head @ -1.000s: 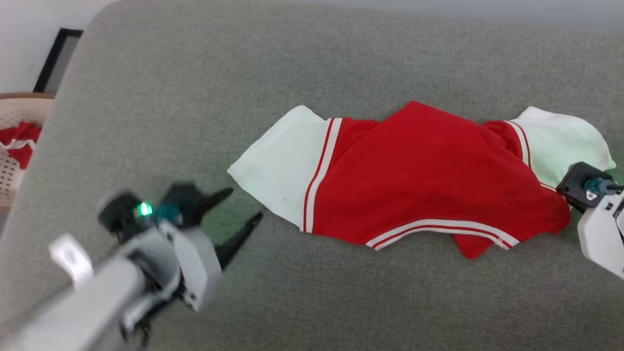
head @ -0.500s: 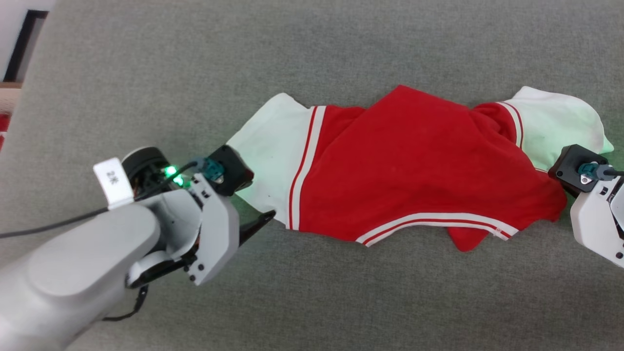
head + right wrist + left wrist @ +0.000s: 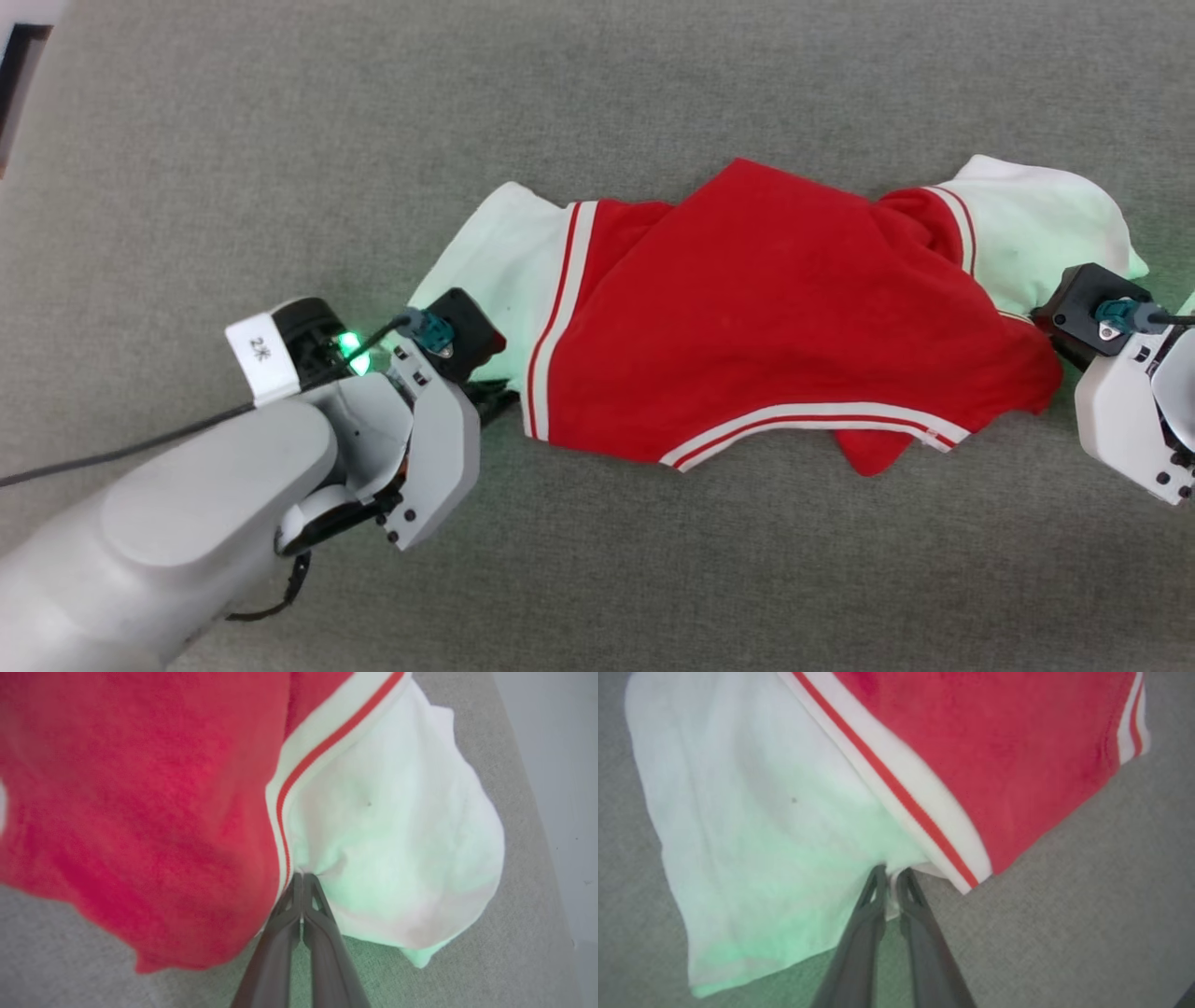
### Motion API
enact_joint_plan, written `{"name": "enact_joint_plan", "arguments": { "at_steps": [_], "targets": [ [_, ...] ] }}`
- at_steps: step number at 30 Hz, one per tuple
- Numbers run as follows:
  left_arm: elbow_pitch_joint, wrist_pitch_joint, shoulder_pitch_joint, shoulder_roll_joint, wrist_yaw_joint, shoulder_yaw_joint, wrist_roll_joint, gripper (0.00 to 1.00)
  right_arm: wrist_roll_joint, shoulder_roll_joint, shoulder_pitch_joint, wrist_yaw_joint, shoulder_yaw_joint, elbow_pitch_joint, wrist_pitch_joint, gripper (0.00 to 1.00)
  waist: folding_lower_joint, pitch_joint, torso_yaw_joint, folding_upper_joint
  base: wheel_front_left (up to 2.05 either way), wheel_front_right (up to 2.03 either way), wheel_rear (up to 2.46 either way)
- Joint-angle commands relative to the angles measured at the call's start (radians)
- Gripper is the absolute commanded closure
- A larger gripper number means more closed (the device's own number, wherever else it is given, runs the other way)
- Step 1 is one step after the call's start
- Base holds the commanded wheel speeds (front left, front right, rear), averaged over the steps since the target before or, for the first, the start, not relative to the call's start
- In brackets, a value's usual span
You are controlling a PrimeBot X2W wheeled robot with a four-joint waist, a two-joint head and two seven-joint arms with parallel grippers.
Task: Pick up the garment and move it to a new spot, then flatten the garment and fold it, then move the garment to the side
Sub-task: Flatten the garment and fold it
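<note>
The garment, red with white sleeves and striped trim, lies spread sideways on the grey cushion; its print is hidden. At its left end my left gripper is shut on the edge of the white sleeve, close to the striped seam; the left wrist view shows my left gripper pinching a fold of white cloth between the two fingertips. On the far side my right gripper is shut on the other white sleeve by its striped seam. In the head view the right wrist covers that grip.
The grey cushion stretches all round the garment. A dark frame shows past its upper left edge. A pale wall or floor lies beyond the cushion's edge in the right wrist view. A black cable trails from my left arm.
My left arm came in to the left sleeve and its fingers closed on the cloth edge. The right gripper kept its grip. The head camera tilted, shifting the whole picture.
</note>
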State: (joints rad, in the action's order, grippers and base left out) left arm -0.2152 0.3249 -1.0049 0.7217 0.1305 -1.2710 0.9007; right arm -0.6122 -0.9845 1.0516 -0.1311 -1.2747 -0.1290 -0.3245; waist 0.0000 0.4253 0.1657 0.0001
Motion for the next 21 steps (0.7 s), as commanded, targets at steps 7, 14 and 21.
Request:
{"name": "enact_joint_plan", "arguments": {
  "at_steps": [7,14,21],
  "targets": [
    [-0.068,-0.107,0.006,0.027,-0.002,-0.010,0.087,1.00,-0.100,0.020,0.023,0.001,-0.007,-0.055,0.112,1.00,0.0000,-0.050,-0.027,-0.0001,0.00,0.00,0.00],
    [-0.092,-0.309,-0.025,0.042,-0.001,0.034,0.348,1.00,-0.258,0.018,0.063,0.001,0.039,-0.093,0.263,1.00,0.0000,-0.100,-0.055,-0.0001,0.00,0.00,0.00],
    [-0.152,-0.372,-0.100,-0.006,-0.001,0.131,0.554,1.00,-0.403,0.093,0.097,0.001,0.146,-0.222,0.315,1.00,0.0000,-0.098,-0.087,-0.0001,0.00,0.00,0.00]
  ]
}}
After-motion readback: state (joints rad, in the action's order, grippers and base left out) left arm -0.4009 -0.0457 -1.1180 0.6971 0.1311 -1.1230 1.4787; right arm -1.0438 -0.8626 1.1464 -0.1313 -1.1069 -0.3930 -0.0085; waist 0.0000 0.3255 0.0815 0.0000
